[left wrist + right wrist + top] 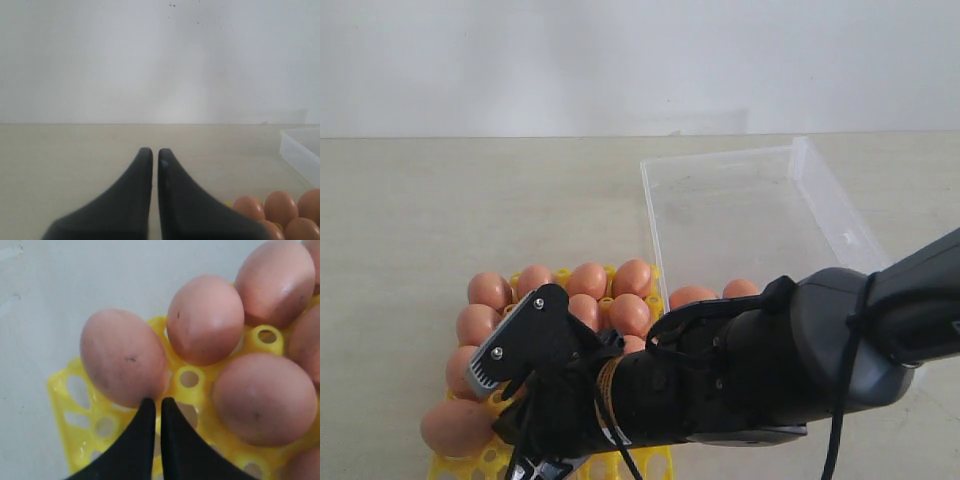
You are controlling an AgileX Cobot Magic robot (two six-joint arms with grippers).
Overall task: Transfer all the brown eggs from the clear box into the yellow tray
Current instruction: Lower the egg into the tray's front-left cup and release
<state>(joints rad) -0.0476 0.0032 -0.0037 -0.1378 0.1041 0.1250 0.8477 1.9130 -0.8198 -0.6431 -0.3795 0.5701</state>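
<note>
The yellow tray (455, 465) lies at the front left, holding several brown eggs (587, 280). The clear box (750, 215) stands behind and to the right of it. Two more brown eggs (692, 296) show at the box's near end, partly hidden by my right arm (770, 350). That arm reaches across over the tray. My right gripper (157, 402) is shut and holds nothing. Its tips touch the edge of an egg (122, 357) that sits at the tray's corner (65, 385). My left gripper (155, 152) is shut and empty, above bare table to the left of the eggs (280, 207).
The pale table top (440, 210) runs back to a white wall. The right arm's black cable (840, 410) hangs near the front edge. A corner of the clear box (302, 150) shows in the left wrist view.
</note>
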